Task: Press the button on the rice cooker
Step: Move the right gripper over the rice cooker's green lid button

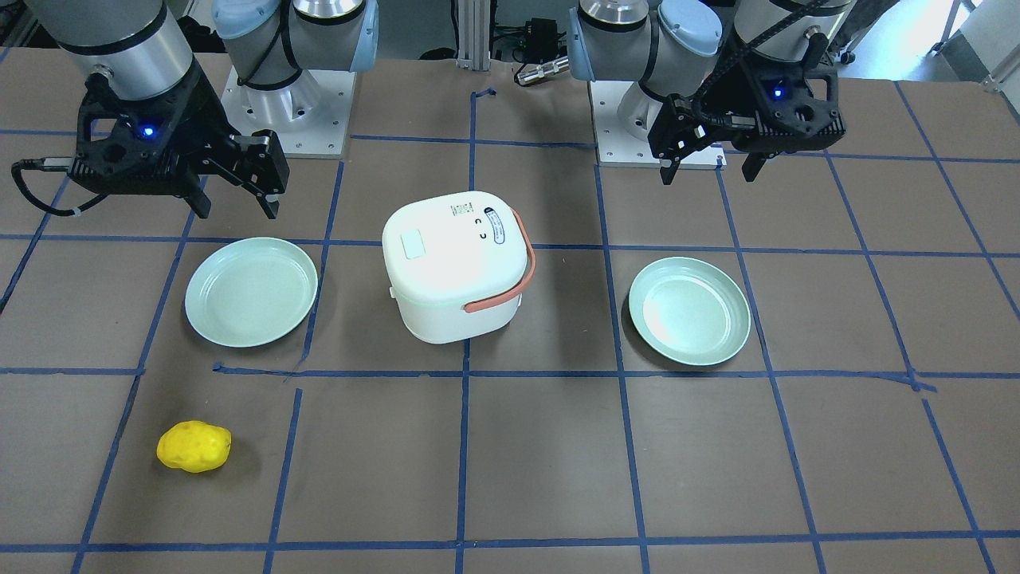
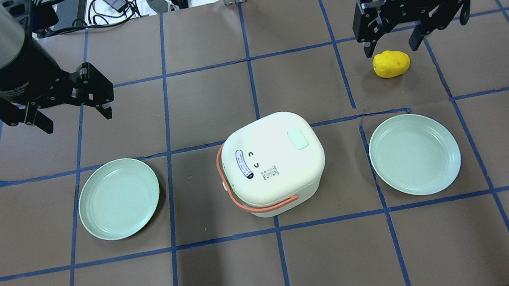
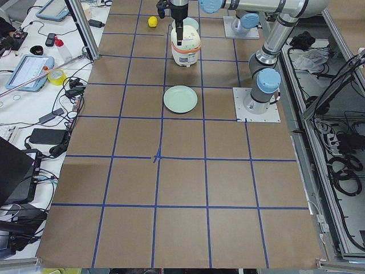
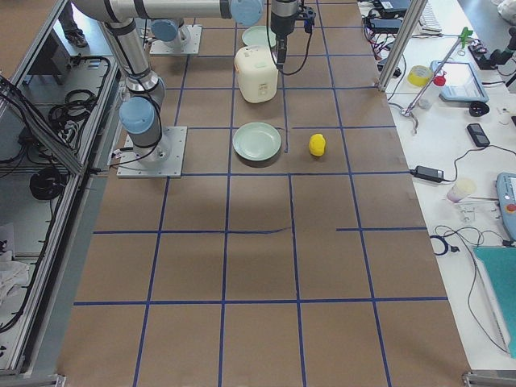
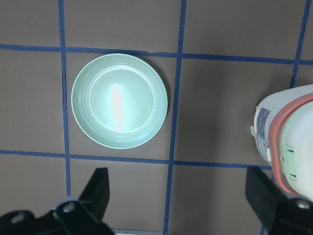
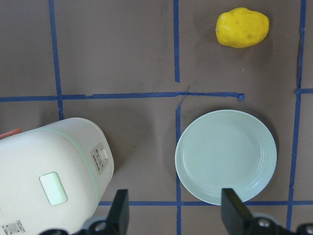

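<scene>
The white rice cooker (image 2: 274, 170) with a salmon handle stands at the table's middle, lid shut. The button (image 2: 298, 139) is a small pale rounded pad in the lid's top, on the cooker's right half; it also shows in the front view (image 1: 413, 244) and the right wrist view (image 6: 53, 188). My left gripper (image 2: 78, 120) hangs open and empty, high above the table to the cooker's left. My right gripper (image 2: 392, 48) hangs open and empty, high to the cooker's right. Neither touches the cooker. The left wrist view shows only the cooker's side (image 5: 293, 142).
A pale green plate (image 2: 119, 198) lies left of the cooker and another plate (image 2: 414, 154) lies right of it. A yellow lumpy potato-like object (image 2: 391, 63) lies on the far right part of the table. Blue tape lines grid the brown tabletop.
</scene>
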Robot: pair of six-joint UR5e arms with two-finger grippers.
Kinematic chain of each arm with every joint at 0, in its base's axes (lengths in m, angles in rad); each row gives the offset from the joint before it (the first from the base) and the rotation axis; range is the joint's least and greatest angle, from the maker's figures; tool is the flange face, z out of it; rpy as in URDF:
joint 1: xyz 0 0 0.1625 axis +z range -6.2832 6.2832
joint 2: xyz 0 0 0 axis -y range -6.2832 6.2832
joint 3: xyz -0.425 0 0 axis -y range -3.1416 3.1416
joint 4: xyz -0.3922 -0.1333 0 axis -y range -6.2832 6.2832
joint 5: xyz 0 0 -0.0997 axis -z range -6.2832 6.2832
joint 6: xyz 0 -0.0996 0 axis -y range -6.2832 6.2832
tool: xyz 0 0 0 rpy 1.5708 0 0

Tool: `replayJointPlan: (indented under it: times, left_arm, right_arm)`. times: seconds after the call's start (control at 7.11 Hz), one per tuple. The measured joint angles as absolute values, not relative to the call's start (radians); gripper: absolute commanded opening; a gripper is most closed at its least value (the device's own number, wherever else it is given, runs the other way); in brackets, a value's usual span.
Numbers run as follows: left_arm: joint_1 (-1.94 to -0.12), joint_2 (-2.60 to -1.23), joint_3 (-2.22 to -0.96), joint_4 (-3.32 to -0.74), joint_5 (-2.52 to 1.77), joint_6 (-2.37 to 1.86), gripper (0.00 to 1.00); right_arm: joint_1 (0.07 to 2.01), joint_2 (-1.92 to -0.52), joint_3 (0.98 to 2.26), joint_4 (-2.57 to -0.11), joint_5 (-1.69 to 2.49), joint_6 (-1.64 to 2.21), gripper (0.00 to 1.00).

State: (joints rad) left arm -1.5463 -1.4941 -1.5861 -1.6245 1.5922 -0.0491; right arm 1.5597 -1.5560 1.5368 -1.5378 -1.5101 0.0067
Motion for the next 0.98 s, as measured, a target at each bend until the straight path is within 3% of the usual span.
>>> replayJointPlan:
  times: [0.14, 0.28, 0.98]
  left_arm:
    - [-1.546, -1.494, -1.586, -1.624, 1.592, -0.049, 1.0]
    - [-1.546, -1.494, -1.586, -1.624, 1.592, -0.049, 1.0]
    - [-1.546, -1.494, -1.586, -1.624, 1.592, -0.049, 1.0]
  right_arm:
    - [1.562, -1.56, 1.537, -1.502, -1.499, 0.007, 0.02]
    - [1.571, -1.563, 1.537, -1.474, -1.494, 0.01, 0.0]
    - [1.731, -1.551, 1.561, -1.467, -1.49, 0.156, 0.0]
